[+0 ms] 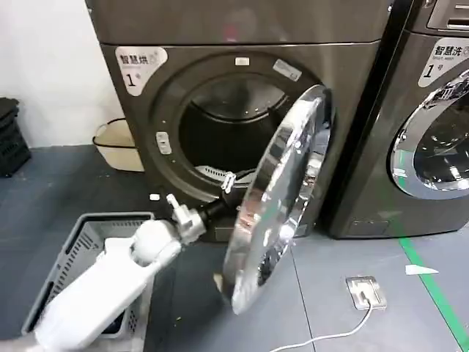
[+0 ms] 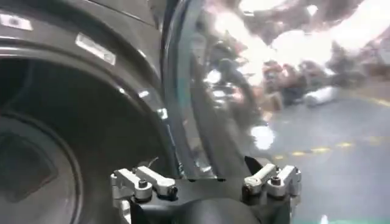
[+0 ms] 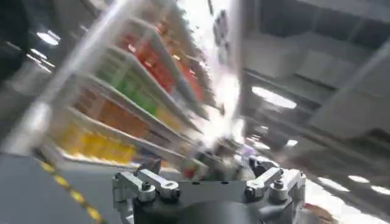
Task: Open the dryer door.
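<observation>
Reaching left gripper (image 1: 233, 192) behind dryer door (image 1: 275, 198)

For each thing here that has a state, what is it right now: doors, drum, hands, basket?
Dryer door: swung well open, chrome rim edge-on to the head camera.
Dryer: drum mouth exposed, nothing seen lying inside.
Neighbouring machine's door: closed.
Left hand: at the door's inner edge; grip unclear.
Right hand: away from the dryer; grip unclear.
Basket: upright on the floor, partly hidden by the left arm.

Left arm (image 1: 110, 286) reaches from near left toward centre, left gripper (image 1: 233, 192) extended forward, jaws spread apart.
</observation>
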Motion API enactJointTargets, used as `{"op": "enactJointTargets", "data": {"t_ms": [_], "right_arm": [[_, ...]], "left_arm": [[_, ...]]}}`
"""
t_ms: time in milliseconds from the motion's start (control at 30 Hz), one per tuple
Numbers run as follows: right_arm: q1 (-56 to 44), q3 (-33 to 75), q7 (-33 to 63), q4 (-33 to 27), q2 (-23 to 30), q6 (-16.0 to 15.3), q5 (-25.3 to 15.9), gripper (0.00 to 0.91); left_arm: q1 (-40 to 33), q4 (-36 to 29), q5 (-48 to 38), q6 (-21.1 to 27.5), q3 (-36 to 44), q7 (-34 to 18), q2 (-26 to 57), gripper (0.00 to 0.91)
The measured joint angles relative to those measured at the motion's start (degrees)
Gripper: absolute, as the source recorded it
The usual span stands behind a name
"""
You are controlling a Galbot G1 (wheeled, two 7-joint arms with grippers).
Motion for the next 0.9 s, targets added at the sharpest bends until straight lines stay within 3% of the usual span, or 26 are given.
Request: {"op": "enactJointTargets", "data": {"t_ms": [267,900], "right_arm": [[0.6,4.2,-0.2,-5.9,-2.8,-1.9,1.4,0.907],[0.1,7.1,-0.7,-4.0,-2.3,-3.5,4.0,0.907]], "left_arm": [[-4.7,3.4,0.8,0.4,4.2,-0.5,-4.2,0.907],[-13.1,11.5,1.2,1.0,13.5,-0.7,-13.8,0.907]]}}
